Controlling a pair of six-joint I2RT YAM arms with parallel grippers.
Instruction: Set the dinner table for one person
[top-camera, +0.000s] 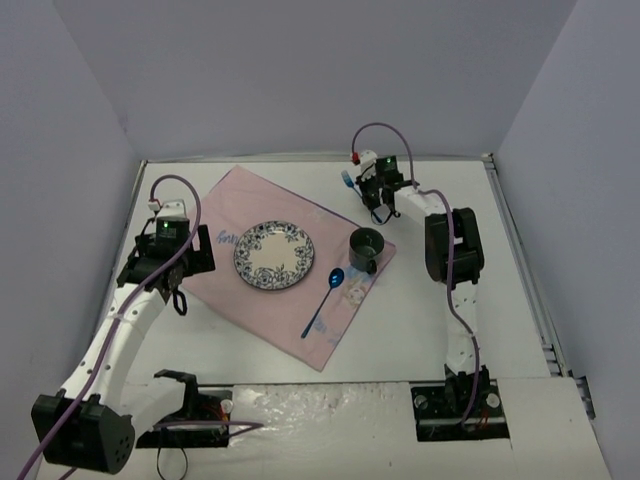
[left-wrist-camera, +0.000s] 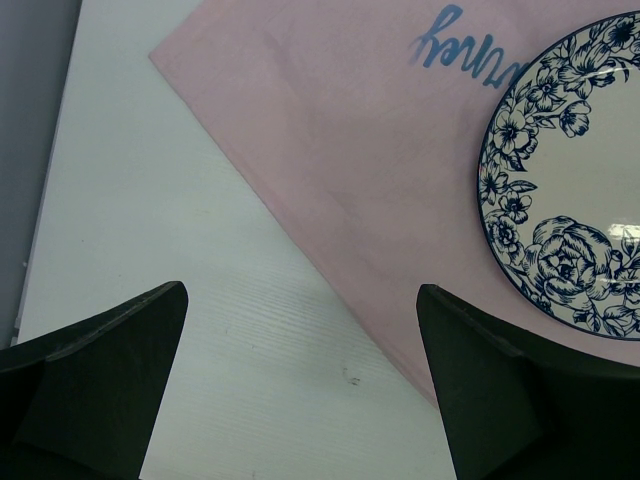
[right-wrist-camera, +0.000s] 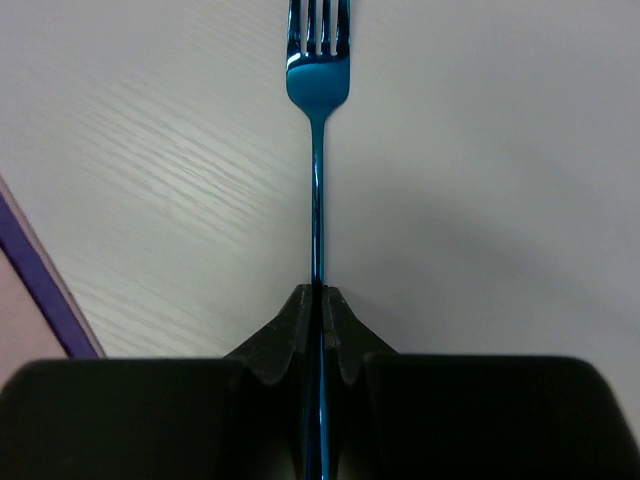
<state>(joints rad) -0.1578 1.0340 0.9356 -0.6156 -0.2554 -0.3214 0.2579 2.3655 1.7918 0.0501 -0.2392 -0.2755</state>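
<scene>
My right gripper is shut on the thin handle of a shiny blue fork, whose tines point away over the white dinner table. From above, this gripper sits at the far right corner of the pink cloth, with the fork sticking out to its left. A blue-flowered plate lies in the middle of the cloth, with a dark cup and a blue spoon to its right. My left gripper is open and holds nothing, above the cloth's left edge beside the plate.
Grey walls close in the table on three sides. A metal edge strip runs down the right side. Bare tabletop lies left of the cloth, and more bare tabletop lies between the cloth and my right arm's base.
</scene>
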